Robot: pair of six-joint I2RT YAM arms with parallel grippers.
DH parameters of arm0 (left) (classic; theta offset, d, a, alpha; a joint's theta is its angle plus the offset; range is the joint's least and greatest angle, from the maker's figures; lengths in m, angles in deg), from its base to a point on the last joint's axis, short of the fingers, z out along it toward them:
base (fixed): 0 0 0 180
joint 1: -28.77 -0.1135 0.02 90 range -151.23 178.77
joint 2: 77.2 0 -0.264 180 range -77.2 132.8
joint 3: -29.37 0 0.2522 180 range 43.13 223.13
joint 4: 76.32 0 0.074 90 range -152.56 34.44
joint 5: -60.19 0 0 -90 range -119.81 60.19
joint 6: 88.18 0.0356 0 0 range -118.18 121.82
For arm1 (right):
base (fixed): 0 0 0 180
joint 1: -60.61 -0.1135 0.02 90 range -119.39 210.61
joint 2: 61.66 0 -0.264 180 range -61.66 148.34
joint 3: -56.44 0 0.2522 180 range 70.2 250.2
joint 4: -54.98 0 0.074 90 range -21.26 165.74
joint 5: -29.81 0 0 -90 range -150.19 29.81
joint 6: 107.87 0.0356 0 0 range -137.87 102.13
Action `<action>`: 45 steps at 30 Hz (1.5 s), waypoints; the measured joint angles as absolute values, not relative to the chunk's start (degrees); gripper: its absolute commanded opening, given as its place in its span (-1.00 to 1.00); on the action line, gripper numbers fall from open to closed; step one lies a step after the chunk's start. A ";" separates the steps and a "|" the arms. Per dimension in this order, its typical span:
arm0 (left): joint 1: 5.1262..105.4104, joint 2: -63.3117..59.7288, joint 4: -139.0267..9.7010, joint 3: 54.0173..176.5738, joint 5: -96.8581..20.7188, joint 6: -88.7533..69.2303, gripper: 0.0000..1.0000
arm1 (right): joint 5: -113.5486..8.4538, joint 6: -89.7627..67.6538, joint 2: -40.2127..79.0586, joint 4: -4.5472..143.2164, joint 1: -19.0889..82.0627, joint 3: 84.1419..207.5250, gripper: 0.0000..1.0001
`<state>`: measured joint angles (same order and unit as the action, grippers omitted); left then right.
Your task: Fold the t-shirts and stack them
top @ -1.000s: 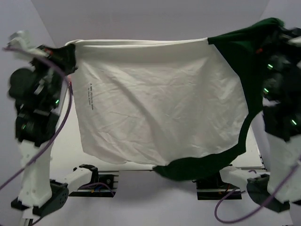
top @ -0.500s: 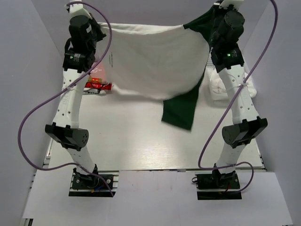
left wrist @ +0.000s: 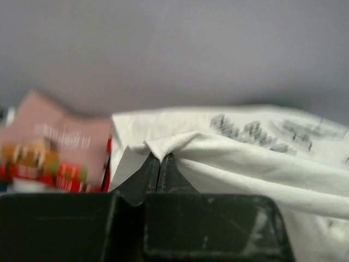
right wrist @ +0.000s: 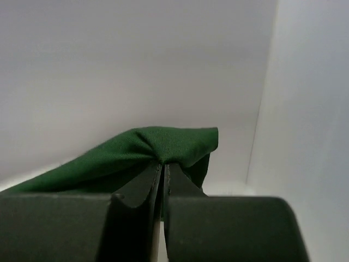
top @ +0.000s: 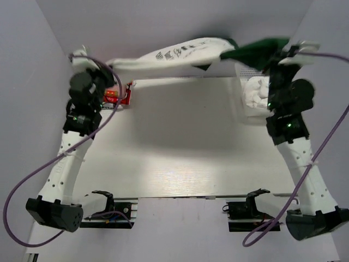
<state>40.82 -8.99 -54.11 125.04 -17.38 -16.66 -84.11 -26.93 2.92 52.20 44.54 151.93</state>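
Shirt: off-white fabric t-shirt (top: 180, 54) with black print, hanging stretched between both arms above the table's far edge.
Left gripper (left wrist: 160, 161): pinched together on an off-white fold.
Right gripper (right wrist: 162, 166): clamped on the dark green sleeve (top: 256, 50).
Others: folded red shirt (top: 115, 97) far left, crumpled white shirt (top: 255, 93) in a white basket far right, on the white table (top: 185, 142).

My fingers (left wrist: 145, 176) are pinched together on a fold of the off-white shirt (left wrist: 229, 159), its blurred black print (left wrist: 252, 131) trailing right, with a blurred pink shirt (left wrist: 54, 143) at left before a grey wall (left wrist: 174, 49).
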 measured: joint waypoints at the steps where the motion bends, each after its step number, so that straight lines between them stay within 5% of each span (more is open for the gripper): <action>1: 40.82 -10.50 -53.96 119.70 -17.69 -17.27 -1.00 | -83.94 -25.46 1.00 53.69 44.54 147.28 -1.00; 8: 40.89 -12.86 -44.36 91.07 -19.31 -28.84 -1.00 | -80.40 -9.07 -8.97 75.98 44.47 116.59 -1.00; 12: 41.17 -17.28 -35.60 84.40 -20.25 -36.70 -0.99 | -80.09 0.02 -12.60 90.30 44.47 112.55 -0.96; 15: 41.41 -19.81 -31.75 81.61 -21.14 -40.22 -0.46 | -79.24 5.57 -13.61 95.72 44.49 110.82 -0.61; 16: 41.41 -19.81 -30.51 80.99 -21.47 -41.29 -0.25 | -78.82 7.23 -13.56 97.14 44.52 109.47 -0.33; 17: 41.41 -19.38 -29.00 80.45 -21.75 -42.28 0.19 | -77.99 8.85 -13.17 98.50 44.54 107.76 -0.20; 18: 41.41 -18.78 -27.42 80.05 -22.08 -42.76 0.22 | -77.47 10.47 -12.43 100.57 44.54 106.45 -0.05; 23: 41.41 -17.43 -15.49 80.45 -23.04 -46.32 0.26 | -75.04 16.76 -10.63 111.41 44.52 104.04 0.05; 25: 41.41 -18.85 -11.82 81.15 -24.36 -47.13 0.63 | -75.06 18.58 -13.19 114.41 44.54 105.01 0.17; 27: 41.41 -21.43 -9.74 81.80 -25.73 -47.66 0.99 | -75.35 19.25 -16.51 115.66 44.54 106.47 0.53; 40: 41.41 -15.20 -11.40 83.49 -26.93 -47.31 0.92 | -74.62 17.83 -11.90 113.47 44.54 107.39 0.76; 45: 41.41 -10.35 -14.88 82.65 -28.09 -47.15 0.54 | -75.06 20.02 -9.30 113.10 44.63 104.29 0.78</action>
<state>41.41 -10.35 -14.88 82.65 -28.09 -47.15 -75.06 20.02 -9.30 113.10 44.63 104.29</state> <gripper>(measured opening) 0.835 0.889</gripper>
